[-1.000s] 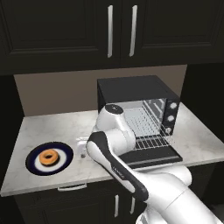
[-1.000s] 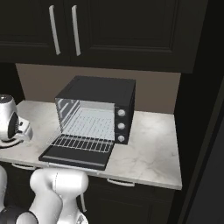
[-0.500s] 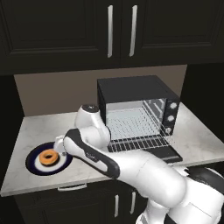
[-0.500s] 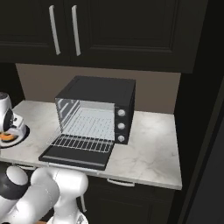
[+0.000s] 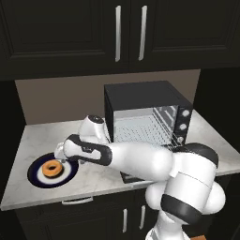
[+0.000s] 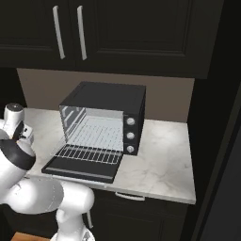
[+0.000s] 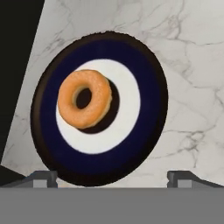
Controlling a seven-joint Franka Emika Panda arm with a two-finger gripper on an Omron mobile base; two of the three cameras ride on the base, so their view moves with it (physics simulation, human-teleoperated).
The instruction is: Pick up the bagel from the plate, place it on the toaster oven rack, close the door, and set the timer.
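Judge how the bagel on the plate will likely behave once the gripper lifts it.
The bagel looks small beside the plate, so probably light. Lying flat, it seems unlikely to roll. Its rounded ring may slip or turn between the open gripper fingers.

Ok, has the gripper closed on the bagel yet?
No: in the hand view the bagel lies free on the plate, with the gripper open and its fingertips spread wide apart.

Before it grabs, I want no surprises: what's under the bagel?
The bagel lies on the plate, over its dark brown centre. The centre shows through the hole; the rest beneath is covered.
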